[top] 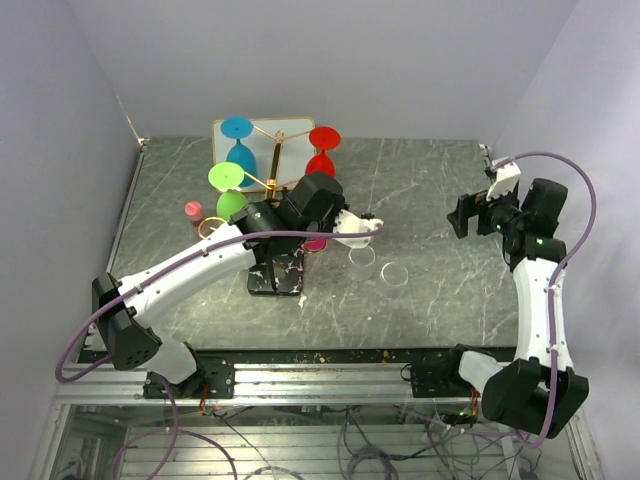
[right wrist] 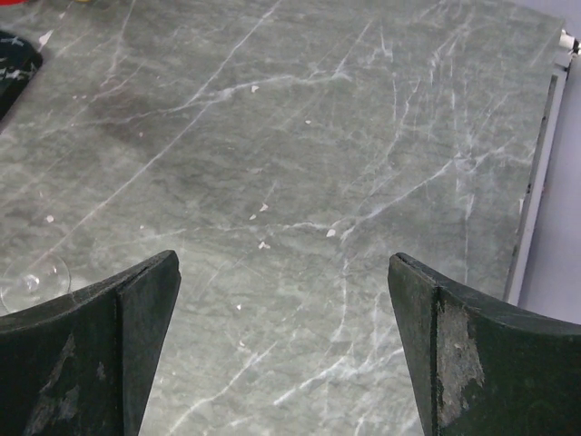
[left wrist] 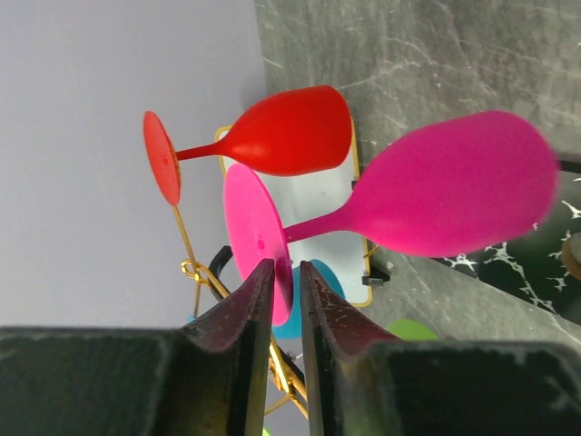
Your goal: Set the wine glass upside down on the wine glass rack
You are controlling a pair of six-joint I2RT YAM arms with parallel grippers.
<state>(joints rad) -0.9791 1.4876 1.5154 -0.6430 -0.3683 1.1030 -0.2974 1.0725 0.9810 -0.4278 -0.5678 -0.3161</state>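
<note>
My left gripper is slightly open around the round foot of a pink wine glass, which shows under it in the top view, bowl down. The jaws stand loose around the foot's edge, close beside a gold arm of the wine glass rack. The rack has a gold post on a black veined base. Red, blue and green glasses hang upside down on it. My right gripper is open and empty over bare table.
A clear wine glass lies on the grey marble table right of the rack base; its foot shows in the right wrist view. A white gold-rimmed tray stands behind the rack. A small pink object sits left of it.
</note>
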